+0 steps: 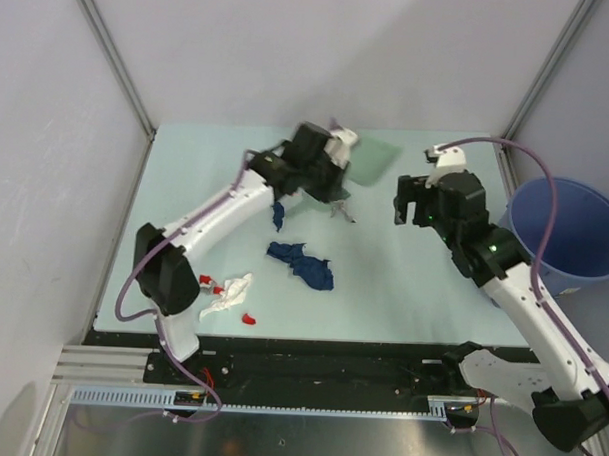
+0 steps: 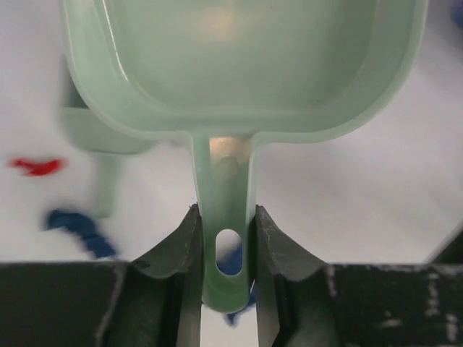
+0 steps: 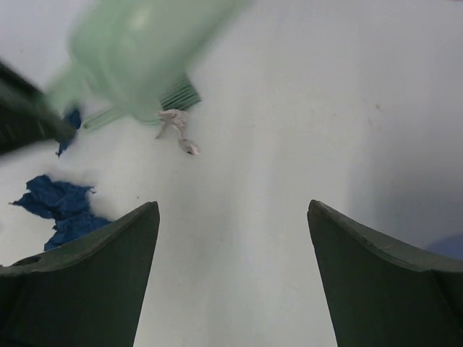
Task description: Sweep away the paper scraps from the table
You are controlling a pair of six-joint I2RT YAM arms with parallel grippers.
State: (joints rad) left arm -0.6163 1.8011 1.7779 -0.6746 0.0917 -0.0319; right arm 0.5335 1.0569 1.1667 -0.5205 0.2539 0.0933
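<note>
The pale mint-green surface (image 1: 422, 292) is stretching wide and flat, a black and metal rail (image 1: 310, 353) running along its near edge. A large dark blue wad (image 1: 301, 264) is lying near the middle, a smaller dark blue wad (image 1: 278, 215) sitting just beyond it. Toward the near left corner a white crumple (image 1: 229, 295) is resting among tiny red pieces (image 1: 249, 318). Farther back a grey scrap (image 1: 340, 211) is lying just beside the bristles of a pale green brush (image 3: 179, 92)

A dark blue wad (image 1: 301, 265) lies mid-desk (image 1: 413, 282), with a white crumple (image 1: 228, 293) and red bits (image 1: 249, 318) nearer the front left. A pale green dustpan (image 1: 375, 160) juts from the left end effector (image 1: 339, 167) at the far side. A blue bucket (image 1: 569, 232) stands just beside the desk's right edge.
</note>
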